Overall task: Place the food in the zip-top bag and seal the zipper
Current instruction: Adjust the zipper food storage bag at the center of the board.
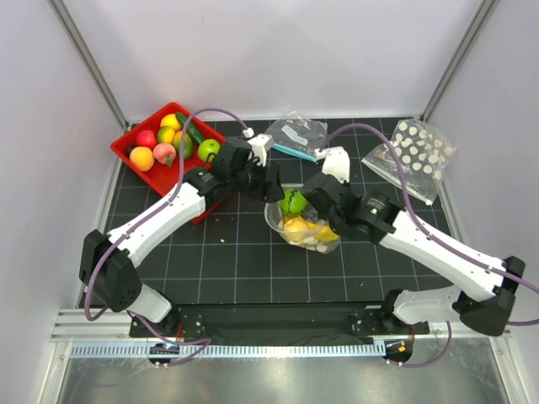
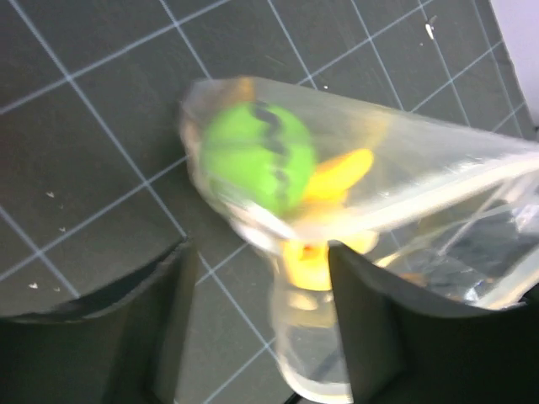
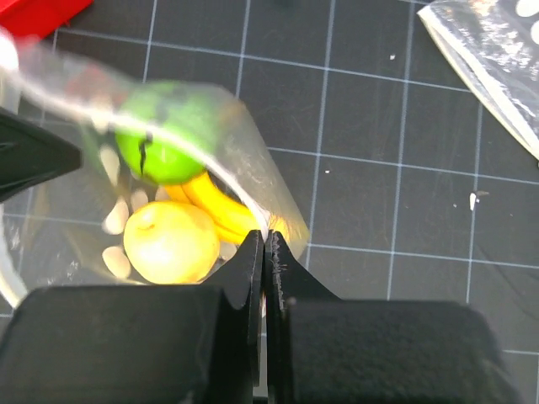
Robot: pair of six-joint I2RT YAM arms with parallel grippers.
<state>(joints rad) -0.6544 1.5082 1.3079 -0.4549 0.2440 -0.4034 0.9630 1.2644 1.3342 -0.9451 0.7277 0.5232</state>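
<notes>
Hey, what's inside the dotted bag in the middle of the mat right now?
The zip-top bag holds a green round fruit, yellow bananas and a yellow round fruit. The right gripper, shut on its edge, covers the part beneath, so anything there cannot be seen.

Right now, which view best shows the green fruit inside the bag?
Left wrist: the green fruit looms large, its dark stripe plain through the zip-top bag. Right wrist shows it smeared behind film; top external, only a small green spot.
</notes>
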